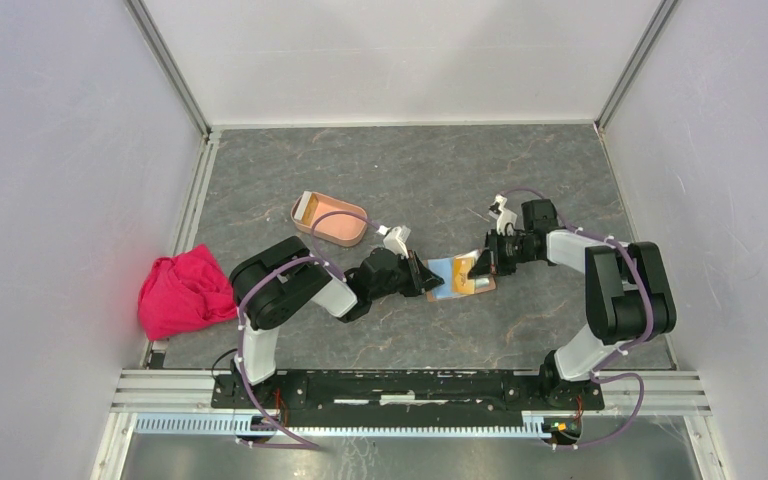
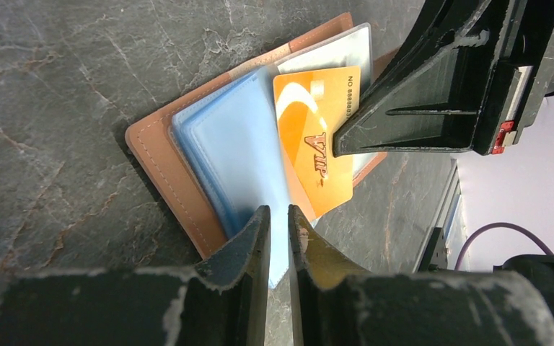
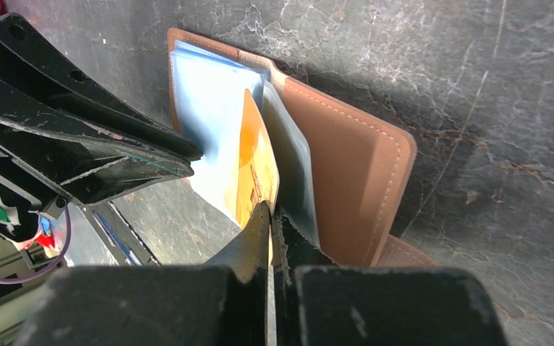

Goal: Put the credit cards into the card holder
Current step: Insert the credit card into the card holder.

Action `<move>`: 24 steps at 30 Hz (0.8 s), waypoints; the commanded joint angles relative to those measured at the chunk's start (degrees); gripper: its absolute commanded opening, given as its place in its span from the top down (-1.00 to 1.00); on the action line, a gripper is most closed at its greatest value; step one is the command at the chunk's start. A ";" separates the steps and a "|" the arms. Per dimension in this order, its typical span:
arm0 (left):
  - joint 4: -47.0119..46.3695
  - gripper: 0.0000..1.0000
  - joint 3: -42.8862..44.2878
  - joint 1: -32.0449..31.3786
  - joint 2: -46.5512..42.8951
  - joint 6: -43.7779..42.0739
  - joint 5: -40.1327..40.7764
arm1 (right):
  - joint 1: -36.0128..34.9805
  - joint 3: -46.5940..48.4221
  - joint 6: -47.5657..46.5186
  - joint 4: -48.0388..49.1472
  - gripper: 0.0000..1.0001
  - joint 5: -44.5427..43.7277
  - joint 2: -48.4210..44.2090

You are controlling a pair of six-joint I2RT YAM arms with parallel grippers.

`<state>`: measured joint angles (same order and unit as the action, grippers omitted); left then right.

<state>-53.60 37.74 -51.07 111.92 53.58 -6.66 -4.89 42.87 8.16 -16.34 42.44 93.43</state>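
An orange credit card sticks out of the clear blue sleeves of an open brown leather wallet lying mid-table. My right gripper is shut on the orange card's edge. My left gripper faces it, pinched on a pale blue sleeve at the wallet's other side. Both grippers meet over the wallet in the top view, the left and the right. The salmon-pink tray sits behind the left arm, with something orange in its left end. Other cards are hidden.
A crumpled pink cloth lies at the table's left edge beside the left arm. White walls with metal rails enclose the grey stone-patterned table. The right gripper's fingers fill the upper right of the left wrist view.
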 commanded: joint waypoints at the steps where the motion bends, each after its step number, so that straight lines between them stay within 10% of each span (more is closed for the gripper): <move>1: -0.98 0.56 -0.82 0.18 -0.03 -4.45 -1.16 | -1.24 0.70 -1.12 -0.19 1.00 -3.06 2.02; 24: -0.99 0.55 -0.14 0.26 0.41 -5.45 -2.02 | -3.19 3.93 -2.65 -2.00 0.96 -0.75 6.71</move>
<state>-53.69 37.65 -51.07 111.94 53.54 -8.12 -6.55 45.19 8.67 -16.19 45.04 97.71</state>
